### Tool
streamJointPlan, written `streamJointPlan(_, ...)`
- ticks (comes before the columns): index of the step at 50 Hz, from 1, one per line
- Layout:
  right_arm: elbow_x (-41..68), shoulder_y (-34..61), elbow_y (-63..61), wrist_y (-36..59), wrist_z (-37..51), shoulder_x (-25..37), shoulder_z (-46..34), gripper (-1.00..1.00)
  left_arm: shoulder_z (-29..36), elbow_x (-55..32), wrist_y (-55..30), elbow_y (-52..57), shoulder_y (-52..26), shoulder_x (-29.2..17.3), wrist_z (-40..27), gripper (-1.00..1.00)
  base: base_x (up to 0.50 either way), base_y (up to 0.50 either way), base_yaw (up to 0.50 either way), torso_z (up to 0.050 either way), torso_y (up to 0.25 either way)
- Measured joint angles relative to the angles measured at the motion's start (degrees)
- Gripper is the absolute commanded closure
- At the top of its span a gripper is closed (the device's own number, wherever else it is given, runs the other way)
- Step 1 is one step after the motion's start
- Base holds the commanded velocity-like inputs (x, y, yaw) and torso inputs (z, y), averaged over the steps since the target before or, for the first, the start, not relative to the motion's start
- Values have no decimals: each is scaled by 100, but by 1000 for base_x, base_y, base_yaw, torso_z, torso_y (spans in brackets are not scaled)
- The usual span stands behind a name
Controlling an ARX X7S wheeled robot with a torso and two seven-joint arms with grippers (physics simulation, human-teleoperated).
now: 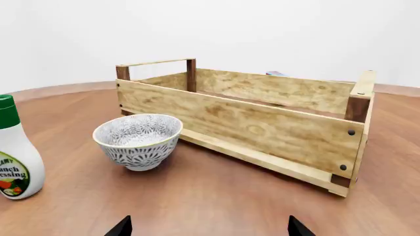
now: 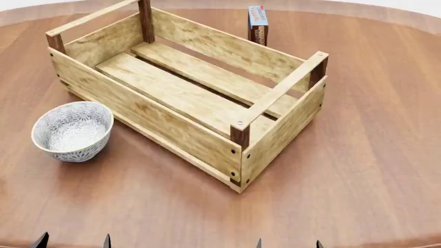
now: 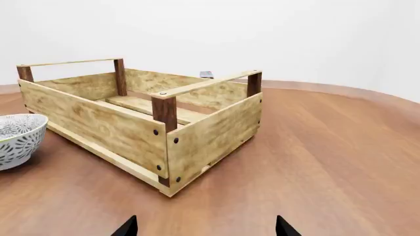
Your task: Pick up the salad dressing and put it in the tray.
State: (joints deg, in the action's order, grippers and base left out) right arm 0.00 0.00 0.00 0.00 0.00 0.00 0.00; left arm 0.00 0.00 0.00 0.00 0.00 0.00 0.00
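Note:
The salad dressing [image 1: 15, 157] is a white ranch bottle with a green cap, standing upright on the wooden table at the edge of the left wrist view; it is out of the head view. The tray [image 2: 155, 119] is a light-wood crate with dark corner posts, empty, standing at an angle mid-table; it also shows in the left wrist view [image 1: 262, 125] and the right wrist view [image 3: 98, 123]. My left gripper [image 1: 208, 229] [image 2: 74, 243] is open and empty, low over the near table. My right gripper [image 3: 205, 229] [image 2: 288, 244] is open and empty too.
A grey-white patterned bowl [image 2: 72, 130] [image 1: 137, 140] [image 3: 16, 137] stands between the bottle and the crate's near-left side. A red-and-blue pudding box [image 2: 257, 23] stands upright behind the crate. The round table's far edge [image 2: 386, 11] curves behind them.

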Motion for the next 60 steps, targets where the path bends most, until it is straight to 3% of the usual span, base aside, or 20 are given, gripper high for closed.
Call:
streamJointPlan(21,182,-8,65,-144,217,250,-362,-100,331,-229,87,-3,52,-256,-170,-100,0,0,0,0,0)
streamJointPlan(60,418,-23,133,-514,539,545,-759,-100,753,-489,45,-77,-17,-603,-429,-100,0,468,0,0,0)
